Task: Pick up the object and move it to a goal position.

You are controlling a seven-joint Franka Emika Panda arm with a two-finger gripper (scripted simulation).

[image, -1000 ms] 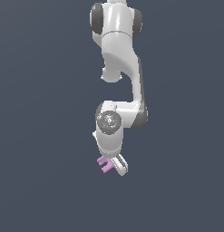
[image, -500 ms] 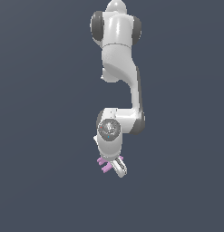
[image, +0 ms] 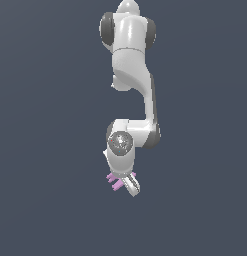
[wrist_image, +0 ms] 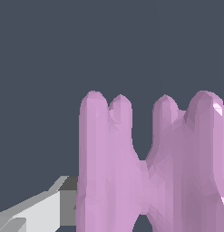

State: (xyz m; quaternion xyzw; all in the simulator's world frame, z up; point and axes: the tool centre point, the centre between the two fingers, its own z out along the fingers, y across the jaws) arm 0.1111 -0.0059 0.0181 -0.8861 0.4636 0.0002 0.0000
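Observation:
The object (image: 114,181) is a small pale pink-lilac piece with short prongs, resting on the ground at the lower end of the white arm. My gripper (image: 125,184) is shut on it, and the prongs stick out toward the exterior view's left of the white fingers (image: 131,186). In the wrist view the object (wrist_image: 145,172) fills much of the picture, its rounded prongs pointing up. One grey-white finger (wrist_image: 45,210) shows beside it, and the other finger is hidden behind the piece.
The white arm (image: 130,75) hangs down from above against a plain dark grey-blue background. No table, container or goal marker shows in either view.
The arm's upper links have shifted and the wrist has sunk slightly. The gripper has come down and closed on the object, which has hardly moved.

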